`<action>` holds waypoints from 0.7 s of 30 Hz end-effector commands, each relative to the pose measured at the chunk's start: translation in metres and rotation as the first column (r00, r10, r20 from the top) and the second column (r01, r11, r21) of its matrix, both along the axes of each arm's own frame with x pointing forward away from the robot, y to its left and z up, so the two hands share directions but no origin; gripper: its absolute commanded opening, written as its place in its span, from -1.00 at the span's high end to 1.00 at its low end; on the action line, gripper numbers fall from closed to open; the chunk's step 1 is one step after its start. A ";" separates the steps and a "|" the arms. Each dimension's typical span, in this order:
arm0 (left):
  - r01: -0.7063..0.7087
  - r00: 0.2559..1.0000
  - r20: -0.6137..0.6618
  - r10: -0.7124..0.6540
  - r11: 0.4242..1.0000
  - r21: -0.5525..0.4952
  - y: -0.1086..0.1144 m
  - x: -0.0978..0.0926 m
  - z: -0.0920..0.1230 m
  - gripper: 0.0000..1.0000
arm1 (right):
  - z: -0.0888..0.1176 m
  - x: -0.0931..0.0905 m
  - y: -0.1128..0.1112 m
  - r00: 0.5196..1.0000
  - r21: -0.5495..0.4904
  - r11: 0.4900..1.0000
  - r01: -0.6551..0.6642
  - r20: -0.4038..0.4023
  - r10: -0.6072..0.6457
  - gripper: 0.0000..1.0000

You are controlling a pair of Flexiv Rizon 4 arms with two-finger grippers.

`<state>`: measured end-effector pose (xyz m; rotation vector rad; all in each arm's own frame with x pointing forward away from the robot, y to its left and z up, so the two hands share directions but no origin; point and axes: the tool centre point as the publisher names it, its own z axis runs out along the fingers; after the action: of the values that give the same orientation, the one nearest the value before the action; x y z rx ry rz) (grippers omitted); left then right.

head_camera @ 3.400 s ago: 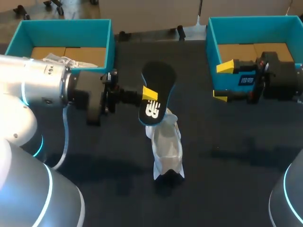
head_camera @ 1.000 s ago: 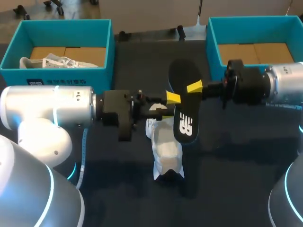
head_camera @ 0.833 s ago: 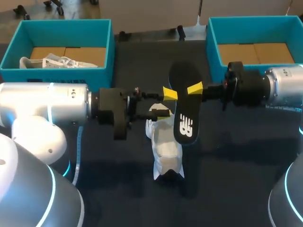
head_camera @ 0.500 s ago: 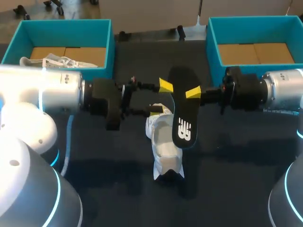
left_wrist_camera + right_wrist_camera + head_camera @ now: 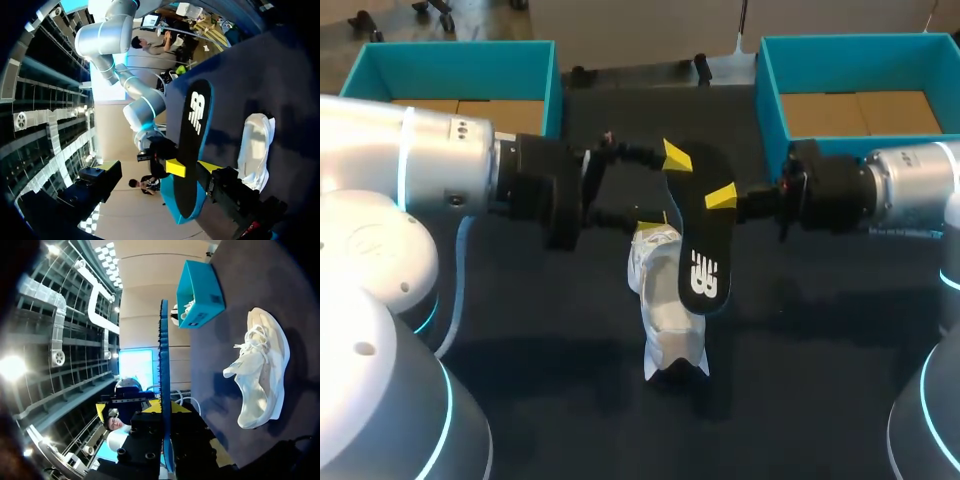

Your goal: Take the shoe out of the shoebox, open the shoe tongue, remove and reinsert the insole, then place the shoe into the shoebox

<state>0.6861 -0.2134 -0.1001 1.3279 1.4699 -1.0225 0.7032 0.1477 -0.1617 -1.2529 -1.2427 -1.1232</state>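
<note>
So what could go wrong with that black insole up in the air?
The right gripper holds the insole by one side, so it could twist or slip out. The open left gripper is close and might bump it. Nothing holds the shoe, so pushing the insole in could slide it.

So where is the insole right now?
Head view: the insole hangs mid-table, pinched by the right end effector, just above the white shoe.

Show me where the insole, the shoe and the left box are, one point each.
insole (image 5: 702,240): head view, its black middle.
shoe (image 5: 665,320): head view, its white upper.
left box (image 5: 450,55): head view, its teal far wall.
</note>
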 end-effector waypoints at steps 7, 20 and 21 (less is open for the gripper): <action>-0.022 0.994 -0.099 0.043 0.979 0.205 -0.018 0.003 0.045 -1.00 | -0.001 0.001 0.003 1.000 -0.016 1.000 -0.011 -0.012 0.011 1.00; -0.003 0.988 -0.123 0.093 0.811 0.585 -0.013 0.005 0.028 -1.00 | -0.004 -0.004 0.000 1.000 -0.020 1.000 -0.003 -0.022 0.003 1.00; -0.001 0.991 -0.106 0.084 0.786 0.618 -0.011 0.005 0.023 -1.00 | -0.004 -0.004 0.000 1.000 -0.020 1.000 -0.003 -0.023 0.003 1.00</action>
<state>0.6872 -0.2240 -0.0777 1.4501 1.8345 -0.8439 0.7023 0.1478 -0.1653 -1.2693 -1.2414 -1.0928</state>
